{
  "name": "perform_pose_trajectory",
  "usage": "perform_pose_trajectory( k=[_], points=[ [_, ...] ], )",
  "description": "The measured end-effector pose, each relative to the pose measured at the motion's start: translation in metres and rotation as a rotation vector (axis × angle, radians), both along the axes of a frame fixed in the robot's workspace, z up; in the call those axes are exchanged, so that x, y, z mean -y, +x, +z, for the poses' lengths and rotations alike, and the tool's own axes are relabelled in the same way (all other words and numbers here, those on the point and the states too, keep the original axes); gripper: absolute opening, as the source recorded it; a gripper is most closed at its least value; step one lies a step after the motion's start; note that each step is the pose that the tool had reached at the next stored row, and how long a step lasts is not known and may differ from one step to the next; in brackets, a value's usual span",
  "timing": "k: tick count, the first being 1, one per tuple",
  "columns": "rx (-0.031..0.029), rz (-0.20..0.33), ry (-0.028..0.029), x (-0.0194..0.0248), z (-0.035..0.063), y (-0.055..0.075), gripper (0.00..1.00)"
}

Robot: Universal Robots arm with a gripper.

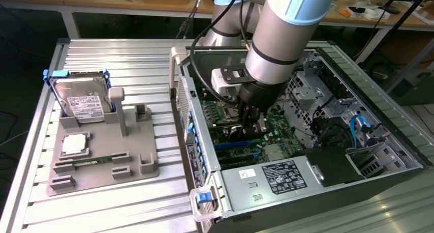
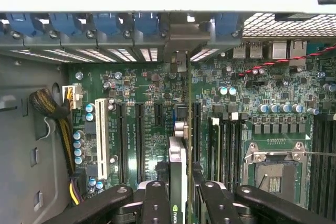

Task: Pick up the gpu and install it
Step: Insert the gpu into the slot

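While 1 gripper (image 2: 181,195) clamps 1 gpu (image 2: 177,156) edge-on inside 1 computer case (image 1: 305,212), 1 hard drive (image 1: 80,102) on 1 stand (image 1: 101,162)

Little wording can be read.
- gpu (image 2: 177,171): small green emblem (image 2: 175,209) on its edge, "NVIDIA" lettering beside it.
- hard drive label (image 1: 86,108): white, print too small to read.
- power supply label (image 1: 279,175): black, print and marks too small to read.
- motherboard (image 2: 147,98): white silkscreen, illegible.

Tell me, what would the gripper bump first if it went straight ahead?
Likely the motherboard; the gpu held in the gripper would touch it first, though depth is unclear.
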State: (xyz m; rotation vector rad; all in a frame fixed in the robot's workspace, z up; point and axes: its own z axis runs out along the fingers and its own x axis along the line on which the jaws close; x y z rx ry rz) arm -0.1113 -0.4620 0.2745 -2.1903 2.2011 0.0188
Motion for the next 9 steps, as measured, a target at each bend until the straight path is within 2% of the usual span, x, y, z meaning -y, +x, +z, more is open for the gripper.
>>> perform_pose_trajectory(
  k=[9],
  points=[
    [0.0001,0.000,0.0000,0.0000,-0.0054,0.0000,0.27]
  ],
)
